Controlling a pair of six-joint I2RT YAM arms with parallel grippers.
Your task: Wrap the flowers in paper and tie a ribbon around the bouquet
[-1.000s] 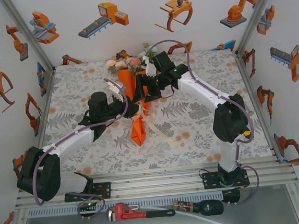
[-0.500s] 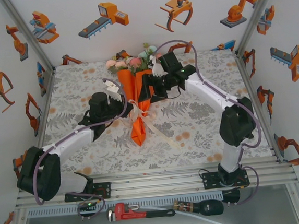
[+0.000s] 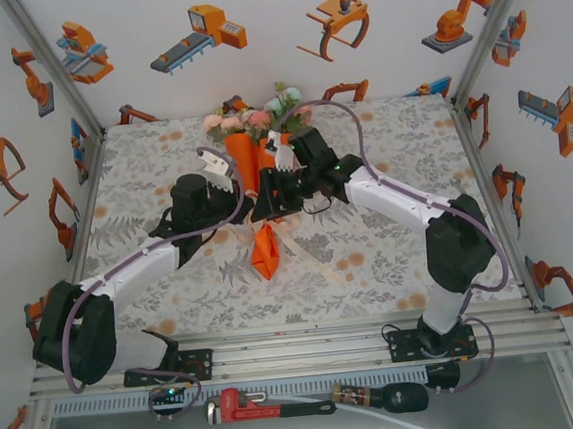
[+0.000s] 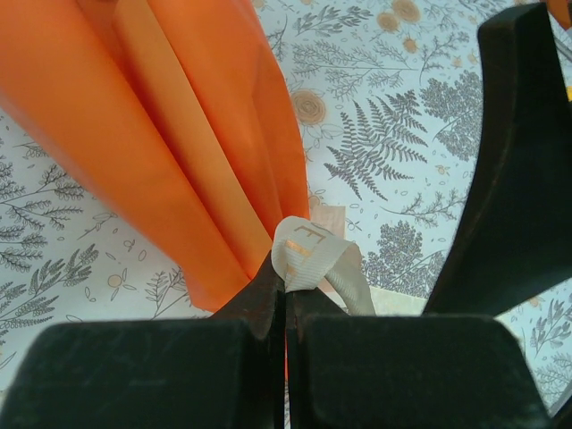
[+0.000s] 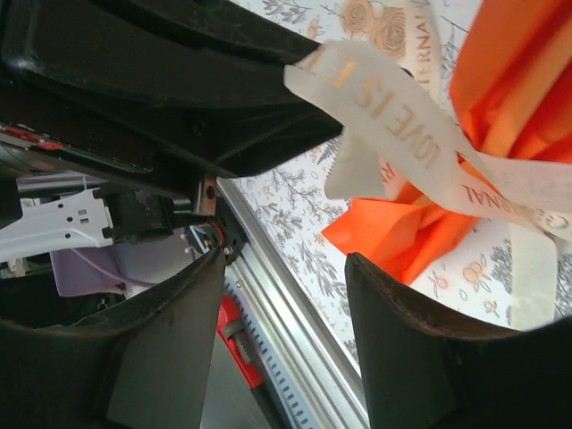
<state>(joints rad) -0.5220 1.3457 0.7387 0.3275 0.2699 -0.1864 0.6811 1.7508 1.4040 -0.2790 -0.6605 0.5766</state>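
The bouquet (image 3: 265, 248) lies mid-table, an orange paper (image 4: 179, 134) cone with its tip toward the arms and the flowers (image 3: 246, 121) at the far end. A cream ribbon (image 5: 393, 116) with gold lettering crosses the cone's middle, and one tail (image 3: 310, 255) trails over the table. My left gripper (image 4: 288, 284) is shut on a loop of ribbon (image 4: 308, 255) beside the cone's edge. My right gripper (image 5: 286, 268) is open just short of the ribbon, nothing between its fingers. From above, the left gripper (image 3: 241, 190) and right gripper (image 3: 269, 191) meet over the cone's middle, hiding it.
The right arm's dark body (image 4: 518, 179) stands close on the left gripper's right. An aluminium rail (image 3: 307, 338) runs along the table's near edge; a red pipe wrench (image 3: 253, 406) and a dark tool (image 3: 383, 399) lie below it. Patterned walls close in three sides.
My left gripper has closed on the ribbon loop. My right gripper drew back to the right, then came back over the cone's middle with its jaws a little narrower.
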